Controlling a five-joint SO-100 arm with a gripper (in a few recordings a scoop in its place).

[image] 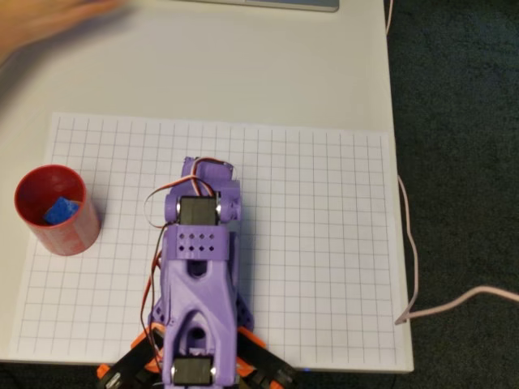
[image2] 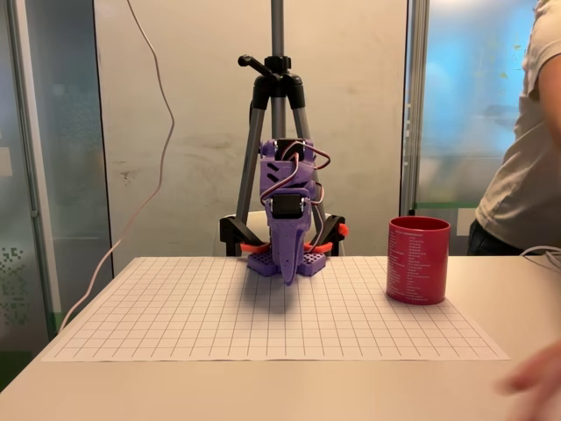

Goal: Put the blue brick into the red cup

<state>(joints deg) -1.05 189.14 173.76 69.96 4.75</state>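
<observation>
While the blue brick point(image: 62, 211) lies inside the red cup point(image: 55, 231) near the grid sheet's point(image: 324, 243) left edge in the overhead view, the purple arm point(image: 199, 275) sits folded at the sheet's near edge, well apart from the cup. Hand point(image2: 289, 274) points down at the sheet; fully shut, nothing visibly held. A person's blurred hand point(image: 49, 24) hovers over the counter's point(image: 243, 65) far left corner; tripod point(image2: 277, 105) behind the arm.

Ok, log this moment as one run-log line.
blue brick: inside red cup | gripper: folded at the base, away from cup, looks shut | person's hand: blurred at table edge
</observation>
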